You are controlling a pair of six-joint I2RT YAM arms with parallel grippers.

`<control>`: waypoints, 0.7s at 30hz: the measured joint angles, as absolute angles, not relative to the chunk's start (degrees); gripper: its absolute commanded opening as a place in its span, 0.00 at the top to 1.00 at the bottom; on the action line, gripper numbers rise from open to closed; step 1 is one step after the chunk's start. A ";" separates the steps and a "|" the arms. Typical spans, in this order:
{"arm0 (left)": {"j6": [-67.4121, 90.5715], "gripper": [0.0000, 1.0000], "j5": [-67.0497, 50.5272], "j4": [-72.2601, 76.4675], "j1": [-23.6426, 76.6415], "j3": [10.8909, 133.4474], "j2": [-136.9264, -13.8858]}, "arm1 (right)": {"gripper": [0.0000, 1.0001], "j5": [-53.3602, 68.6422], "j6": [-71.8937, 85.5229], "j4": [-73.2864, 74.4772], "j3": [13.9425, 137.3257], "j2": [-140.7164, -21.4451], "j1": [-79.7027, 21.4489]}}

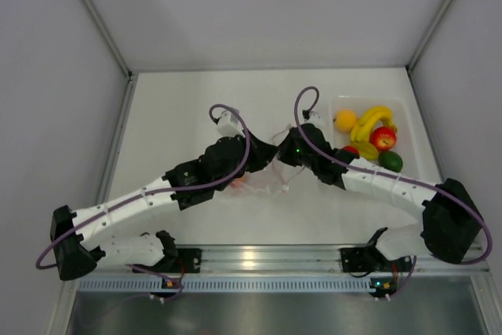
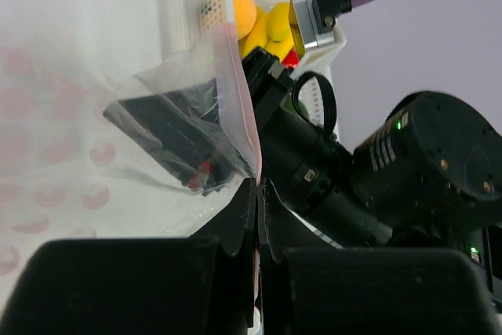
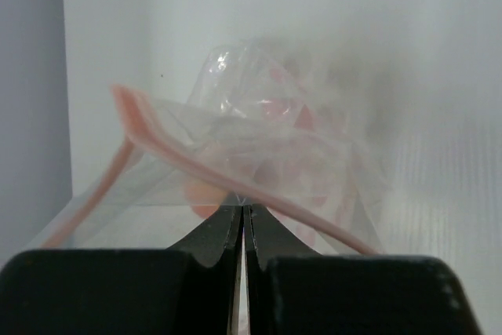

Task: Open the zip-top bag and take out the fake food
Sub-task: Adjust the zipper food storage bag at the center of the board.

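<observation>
My right gripper (image 3: 243, 216) has its fingers pressed tight together, nipping the pink zip strip (image 3: 196, 161) of the zip-top bag (image 3: 259, 115) at the bottom centre of the right wrist frame. From that pinch the strip climbs to the upper left, and a second pink band drops from that corner toward the lower left, so the two sides look parted there. The clear film bulges up behind, mid-frame, with pink blotches showing through; I can't tell whether they are print or contents.

My left gripper (image 2: 257, 194) is likewise closed, clamped on the bag's edge at lower centre of the left wrist frame. The film spreads to the left of it, and the black right arm (image 2: 423, 162) fills the right side.

In the top view both grippers meet at the centre of the white table (image 1: 196, 107), the bag stretched between and just below them. The fake food (image 1: 372, 123) I can make out, namely bananas, an orange, a red apple and a green lime, sits in the clear tray (image 1: 404, 115) at right of centre, beside the right arm.
</observation>
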State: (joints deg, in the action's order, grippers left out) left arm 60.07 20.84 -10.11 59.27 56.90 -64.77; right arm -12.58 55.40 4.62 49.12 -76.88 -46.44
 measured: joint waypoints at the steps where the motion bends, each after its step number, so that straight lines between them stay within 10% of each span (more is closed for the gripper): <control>1: 61.01 1.00 21.78 -9.39 60.05 56.69 -64.77 | 1.00 -11.70 54.04 5.72 50.09 -77.01 -45.56; 21: 75.44 1.00 41.04 4.05 64.51 47.24 -66.61 | 1.00 4.27 38.89 23.22 68.79 -82.41 -40.34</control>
State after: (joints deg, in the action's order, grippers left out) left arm 75.44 41.04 4.05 64.51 47.24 -66.61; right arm 4.27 38.89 23.22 68.79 -82.41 -40.34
